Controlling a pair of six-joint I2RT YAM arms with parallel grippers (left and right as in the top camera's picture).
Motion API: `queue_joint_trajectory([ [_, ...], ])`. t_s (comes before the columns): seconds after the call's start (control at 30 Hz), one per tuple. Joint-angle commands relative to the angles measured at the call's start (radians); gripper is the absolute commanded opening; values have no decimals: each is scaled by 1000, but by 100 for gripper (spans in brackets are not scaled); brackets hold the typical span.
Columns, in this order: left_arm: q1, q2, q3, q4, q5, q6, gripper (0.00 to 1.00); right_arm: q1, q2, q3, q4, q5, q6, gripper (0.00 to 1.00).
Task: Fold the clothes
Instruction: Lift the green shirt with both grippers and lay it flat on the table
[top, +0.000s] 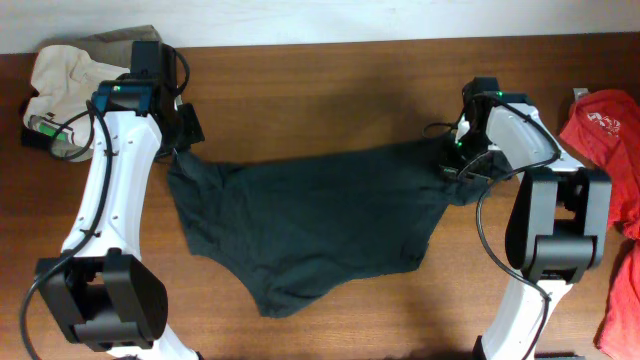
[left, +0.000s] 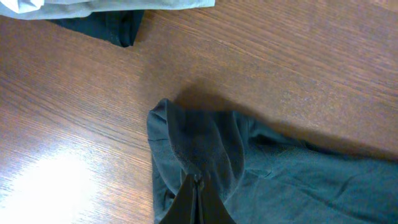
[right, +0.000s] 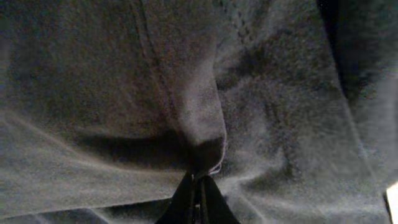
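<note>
- The black T-shirt (top: 310, 220) lies spread and rumpled on the tabletop (top: 330, 90), between both arms.
- The left end effector (left: 198, 182) is clamped on a pinch of fabric at the shirt's left corner.
- The right end effector (right: 199, 180) is closed on a fold at its right edge.
- The cloth looks soft, light and limp, so it will likely sag and bunch; hems and corners seem the best holds.

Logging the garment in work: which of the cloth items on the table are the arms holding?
The black T-shirt spread mid-table; both jaws are shut on its left and right ends. The beige cloth far left and red cloth far right lie ungripped.
</note>
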Motion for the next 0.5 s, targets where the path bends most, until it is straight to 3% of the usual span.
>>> queue_joint_trajectory([
  [0.0, -2, -6, 39, 14, 17, 6, 1, -22, -33, 148, -76, 13, 56, 4],
  [0.17, -2, -141, 187, -72, 19, 17, 1, -63, -88, 603, -394, 13, 54, 4],
  [0.27, -3, -350, 202, -84, 19, 16, 1, -64, -118, 1003, -631, 13, 35, 4],
  [0.3, -3, -424, 202, -83, 27, 16, 1, -63, -136, 1078, -638, -26, -15, 4],
  [0.47, -3, -745, 287, -83, 37, 16, 1, -63, -380, 1131, -637, -81, 14, 4],
])
